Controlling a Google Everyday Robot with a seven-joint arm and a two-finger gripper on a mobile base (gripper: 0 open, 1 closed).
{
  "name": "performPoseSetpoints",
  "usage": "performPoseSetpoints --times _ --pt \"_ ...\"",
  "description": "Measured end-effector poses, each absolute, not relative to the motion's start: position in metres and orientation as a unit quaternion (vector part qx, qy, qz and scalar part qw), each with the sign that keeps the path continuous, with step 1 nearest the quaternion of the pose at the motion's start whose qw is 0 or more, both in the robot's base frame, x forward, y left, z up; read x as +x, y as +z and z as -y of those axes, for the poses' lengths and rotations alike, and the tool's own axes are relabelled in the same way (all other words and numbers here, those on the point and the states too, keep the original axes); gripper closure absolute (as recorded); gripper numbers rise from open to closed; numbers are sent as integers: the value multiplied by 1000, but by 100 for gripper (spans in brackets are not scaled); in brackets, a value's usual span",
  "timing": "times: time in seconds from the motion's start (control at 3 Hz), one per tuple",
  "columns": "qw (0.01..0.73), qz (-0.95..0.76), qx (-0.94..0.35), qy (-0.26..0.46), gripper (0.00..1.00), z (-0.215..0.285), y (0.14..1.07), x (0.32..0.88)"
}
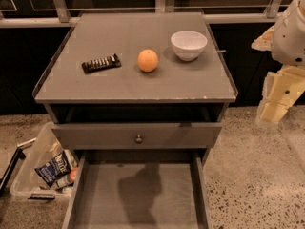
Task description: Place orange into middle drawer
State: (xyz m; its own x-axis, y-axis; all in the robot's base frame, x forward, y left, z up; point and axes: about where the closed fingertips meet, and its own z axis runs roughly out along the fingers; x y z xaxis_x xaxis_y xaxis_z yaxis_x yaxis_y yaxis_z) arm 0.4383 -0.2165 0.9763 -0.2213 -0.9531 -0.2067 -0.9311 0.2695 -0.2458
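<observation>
The orange (148, 60) sits on the grey cabinet top (133, 87), near its middle. The middle drawer (138, 194) is pulled out wide below, its flat grey floor bare and partly shadowed. My arm hangs at the right edge of the camera view, and its pale gripper (279, 97) is beside the cabinet's right side, well apart from the orange and holding nothing that I can see.
A white bowl (188, 45) stands right of the orange and a dark snack bar (100, 63) lies left of it. The top drawer with a round knob (138, 139) is slightly out. A clear bin (45, 168) with packets sits on the floor at left.
</observation>
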Motion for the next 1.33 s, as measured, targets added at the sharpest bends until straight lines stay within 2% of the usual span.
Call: performPoseSetpoints --times 0.67,1.33 --pt "188 -774 -604 -29 0 189 985 466" --pt "262 -758 -597 -9 0 157 993 517"
